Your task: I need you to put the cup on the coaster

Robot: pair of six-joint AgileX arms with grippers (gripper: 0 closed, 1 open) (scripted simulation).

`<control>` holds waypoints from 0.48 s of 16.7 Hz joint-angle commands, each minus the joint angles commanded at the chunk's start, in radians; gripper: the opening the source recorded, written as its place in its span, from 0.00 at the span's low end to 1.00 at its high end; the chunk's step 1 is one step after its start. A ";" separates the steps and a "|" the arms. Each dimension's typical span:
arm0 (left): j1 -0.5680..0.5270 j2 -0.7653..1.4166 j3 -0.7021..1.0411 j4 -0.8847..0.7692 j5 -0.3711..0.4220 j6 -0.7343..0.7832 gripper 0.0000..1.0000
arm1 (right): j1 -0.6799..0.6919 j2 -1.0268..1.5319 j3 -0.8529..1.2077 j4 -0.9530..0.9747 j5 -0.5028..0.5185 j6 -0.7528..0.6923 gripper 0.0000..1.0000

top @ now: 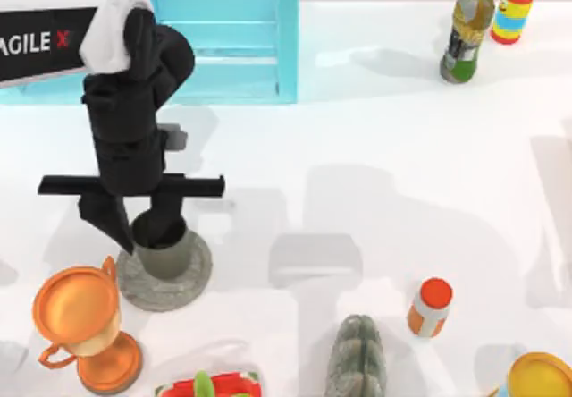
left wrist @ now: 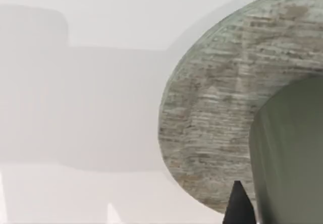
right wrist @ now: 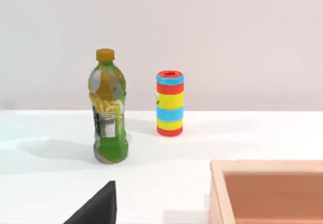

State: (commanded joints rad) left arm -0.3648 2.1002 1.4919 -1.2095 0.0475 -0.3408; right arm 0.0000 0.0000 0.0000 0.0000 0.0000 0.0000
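The cup [top: 168,256], a plain grey-olive tumbler, stands upright on the coaster [top: 192,282], a round rough stone-grey disc at the table's front left. My left gripper [top: 143,234] reaches down from above. One finger is inside the cup and the other outside, shut on the cup's left wall. In the left wrist view the coaster [left wrist: 212,113] lies close below, and the cup's side [left wrist: 292,153] rises from it beside a black fingertip [left wrist: 237,206]. A dark part of my right gripper [right wrist: 96,209] shows in the right wrist view, off to the table's right side.
An orange trophy cup [top: 82,325] stands just left of the coaster. A grey ridged stone lump [top: 356,357] and a small orange-capped bottle [top: 430,308] are at the front. A green drink bottle [top: 466,30] and a striped can [top: 515,8] are at the back right. A blue rack [top: 223,30] is behind.
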 joint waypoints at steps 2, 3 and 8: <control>0.000 0.000 0.000 0.000 0.000 0.000 0.68 | 0.000 0.000 0.000 0.000 0.000 0.000 1.00; 0.000 0.000 0.000 0.000 0.000 0.000 0.75 | 0.000 0.000 0.000 0.000 0.000 0.000 1.00; 0.000 0.000 0.000 0.000 0.000 0.000 1.00 | 0.000 0.000 0.000 0.000 0.000 0.000 1.00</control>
State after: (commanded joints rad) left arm -0.3648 2.1002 1.4919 -1.2095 0.0475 -0.3408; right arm 0.0000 0.0000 0.0000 0.0000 0.0000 0.0000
